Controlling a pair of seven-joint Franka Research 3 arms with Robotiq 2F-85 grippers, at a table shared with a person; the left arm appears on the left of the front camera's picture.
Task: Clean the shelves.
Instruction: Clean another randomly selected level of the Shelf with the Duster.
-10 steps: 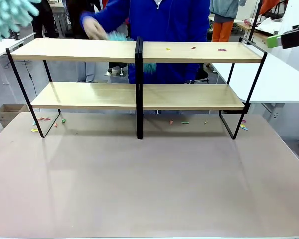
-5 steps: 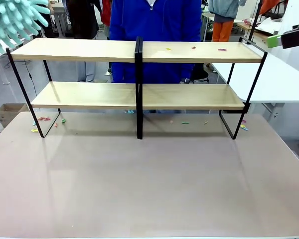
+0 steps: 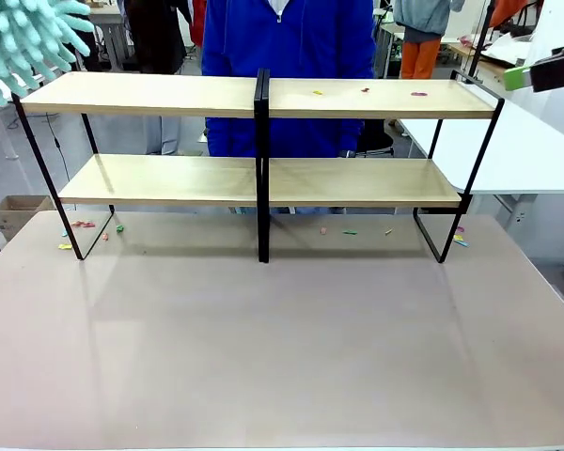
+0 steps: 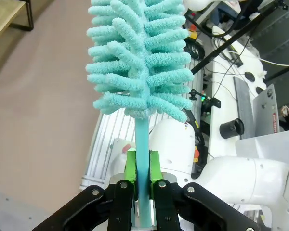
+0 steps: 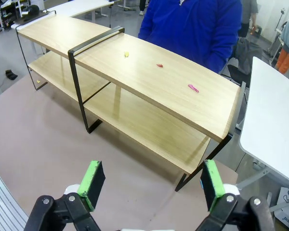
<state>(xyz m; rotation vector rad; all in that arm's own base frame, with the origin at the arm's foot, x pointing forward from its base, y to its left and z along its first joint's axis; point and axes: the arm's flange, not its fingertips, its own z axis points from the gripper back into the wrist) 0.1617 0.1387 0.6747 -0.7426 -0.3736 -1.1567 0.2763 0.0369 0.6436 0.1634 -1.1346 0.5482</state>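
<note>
Left jaws are shut tight on the thin teal stem of the duster. The green pads pinch it and the fluffy head stands straight out beyond them. Right jaws are spread wide, nothing held. The shelves sit ahead of and below the right jaws. From the left jaws they are well off to one side.

Risks:
- The stem is slim, so pressing the head on a board could twist or slide it in the pads.
- The head could snag the black centre post or the end rails.
- A fast sweep would flick the coloured scraps on the top board at the person just behind, or down onto the desk, which already has bits under the frame.

Desk: matte grey-brown, flat. Room: white table alongside, cardboard box on the floor.
</note>
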